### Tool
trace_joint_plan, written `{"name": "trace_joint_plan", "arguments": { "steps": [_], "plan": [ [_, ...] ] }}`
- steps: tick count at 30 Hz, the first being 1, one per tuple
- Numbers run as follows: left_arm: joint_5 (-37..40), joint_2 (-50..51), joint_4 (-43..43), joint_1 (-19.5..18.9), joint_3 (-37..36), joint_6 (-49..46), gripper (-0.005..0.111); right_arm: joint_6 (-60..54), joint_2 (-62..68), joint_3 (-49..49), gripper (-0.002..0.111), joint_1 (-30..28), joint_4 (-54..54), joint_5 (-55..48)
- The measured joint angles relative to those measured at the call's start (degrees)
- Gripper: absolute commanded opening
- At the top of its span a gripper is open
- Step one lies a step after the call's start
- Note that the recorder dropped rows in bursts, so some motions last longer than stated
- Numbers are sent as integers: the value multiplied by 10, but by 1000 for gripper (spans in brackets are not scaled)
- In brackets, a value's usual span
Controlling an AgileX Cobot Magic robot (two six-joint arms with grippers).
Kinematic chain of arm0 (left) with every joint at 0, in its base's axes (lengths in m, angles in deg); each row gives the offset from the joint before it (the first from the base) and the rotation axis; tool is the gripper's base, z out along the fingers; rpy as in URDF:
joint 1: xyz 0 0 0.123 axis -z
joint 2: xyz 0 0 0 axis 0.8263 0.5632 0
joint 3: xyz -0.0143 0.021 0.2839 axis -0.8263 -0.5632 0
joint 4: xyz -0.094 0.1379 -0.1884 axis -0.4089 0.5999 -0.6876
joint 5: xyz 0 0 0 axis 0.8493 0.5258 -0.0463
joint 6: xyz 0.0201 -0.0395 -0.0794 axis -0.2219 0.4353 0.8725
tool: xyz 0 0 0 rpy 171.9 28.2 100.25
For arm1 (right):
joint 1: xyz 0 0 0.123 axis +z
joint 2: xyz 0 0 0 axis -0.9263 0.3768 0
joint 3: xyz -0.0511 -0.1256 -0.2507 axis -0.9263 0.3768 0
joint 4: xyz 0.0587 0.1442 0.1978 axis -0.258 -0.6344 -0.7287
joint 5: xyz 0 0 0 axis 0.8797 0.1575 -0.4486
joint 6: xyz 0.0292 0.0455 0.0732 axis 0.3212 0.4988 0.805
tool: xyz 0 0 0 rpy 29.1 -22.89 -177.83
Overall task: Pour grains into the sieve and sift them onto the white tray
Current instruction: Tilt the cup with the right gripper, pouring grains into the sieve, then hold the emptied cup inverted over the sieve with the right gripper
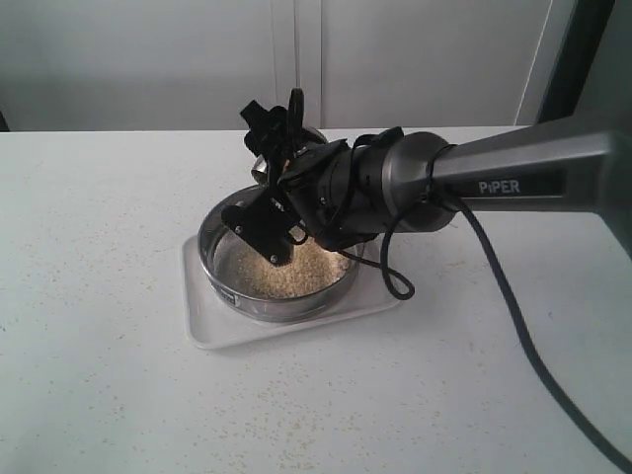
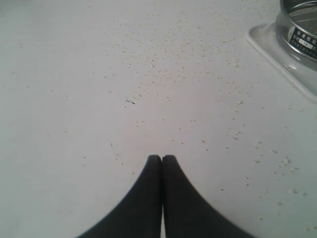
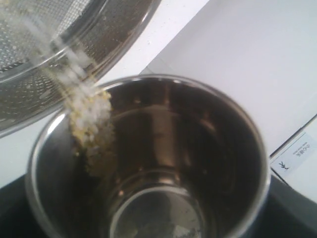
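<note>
Grains [image 3: 89,119] mid-pour from cup [image 3: 198,163]: right wrist only.

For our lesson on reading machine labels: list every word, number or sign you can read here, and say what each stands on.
"PIPER": white letters on the right arm.
Dark label on the sieve wall: print too small to read.
White sticker past the cup rim, right wrist view: marks too blurred to read.
</note>
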Motion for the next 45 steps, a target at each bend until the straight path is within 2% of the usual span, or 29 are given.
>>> {"name": "trace_joint_plan", "arguments": {
  "steps": [9,19,45],
  "plan": [
    [0,0,0,0,0,0,0,-4,0,0,0,15,0,-16],
    [0,0,0,0,0,0,0,-25,0,-1,0,21,0,-118],
    [0,0,0,0,0,0,0,-10,0,-1,0,32,0,-107]
  ]
}}
